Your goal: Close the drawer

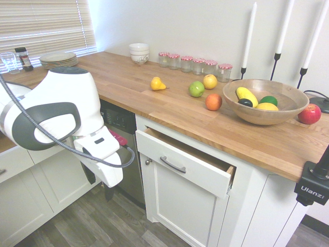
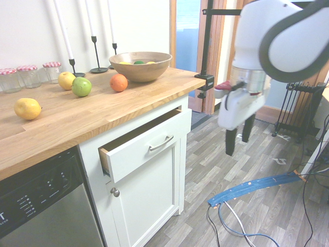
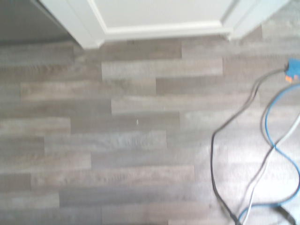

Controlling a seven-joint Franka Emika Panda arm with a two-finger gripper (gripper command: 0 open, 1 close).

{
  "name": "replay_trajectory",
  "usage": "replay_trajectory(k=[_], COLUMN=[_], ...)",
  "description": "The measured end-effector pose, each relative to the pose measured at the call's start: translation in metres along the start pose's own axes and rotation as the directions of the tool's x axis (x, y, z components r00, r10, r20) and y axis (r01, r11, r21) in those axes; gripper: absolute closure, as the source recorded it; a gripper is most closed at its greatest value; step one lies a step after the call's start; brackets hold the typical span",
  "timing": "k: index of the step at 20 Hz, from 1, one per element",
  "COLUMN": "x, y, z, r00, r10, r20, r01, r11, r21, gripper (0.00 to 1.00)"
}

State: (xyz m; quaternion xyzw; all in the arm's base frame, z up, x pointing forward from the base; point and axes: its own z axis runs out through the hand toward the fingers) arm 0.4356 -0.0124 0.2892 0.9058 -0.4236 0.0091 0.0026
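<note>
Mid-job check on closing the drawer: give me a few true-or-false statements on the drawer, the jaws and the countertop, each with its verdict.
1. The drawer is pulled partly out of the cabinet. True.
2. The gripper is clamped on the drawer handle. False: it hangs over the floor, apart from the drawer, with the jaws open and nothing between them.
3. A wooden bowl holding fruit stands on the countertop above the drawer. True.
4. The red apple lies inside the bowl. False: it sits on the countertop beside the bowl.
5. The cabinet door below the drawer is open. False: it is shut.
</note>
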Motion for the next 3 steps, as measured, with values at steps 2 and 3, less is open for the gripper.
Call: replay_trajectory(k=[2, 3], x=[-0.0055, -0.0063], y=[0.0074, 0.0085], z=[-0.0008, -0.0010], r00=[1.000, 1.000], r10=[0.002, 0.003], r20=[-0.002, -0.002], r01=[-0.002, -0.003], r11=[1.000, 1.000], r21=[0.002, 0.002], gripper=[0.00, 0.00])
